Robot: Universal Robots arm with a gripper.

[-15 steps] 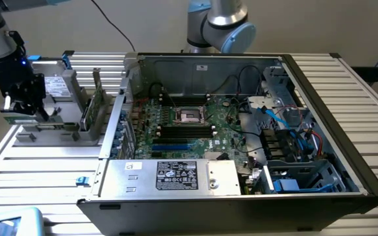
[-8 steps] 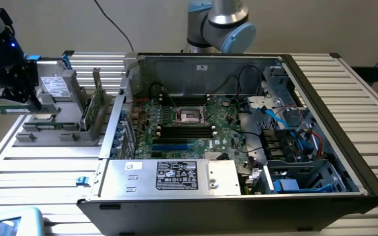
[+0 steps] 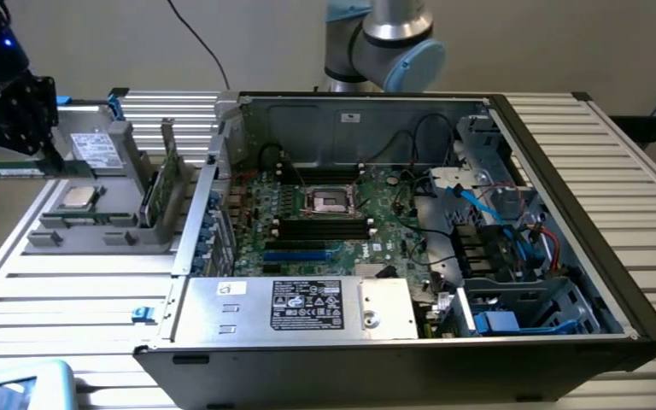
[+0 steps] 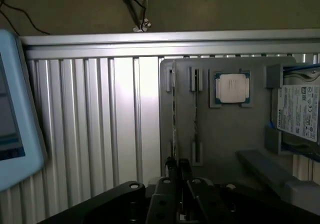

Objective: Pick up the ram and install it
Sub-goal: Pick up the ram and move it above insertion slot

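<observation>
Ram [image 3: 11,170] — clamped in hand [image 3: 43,159]

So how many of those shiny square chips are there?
1. The processor chip lies flat in the gray tray at the exterior view's left, beside the open computer case. More could be hidden inside the case.

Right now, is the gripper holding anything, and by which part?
The gripper is shut on the ram, pinching its long top edge; the stick hangs level beneath.
</observation>
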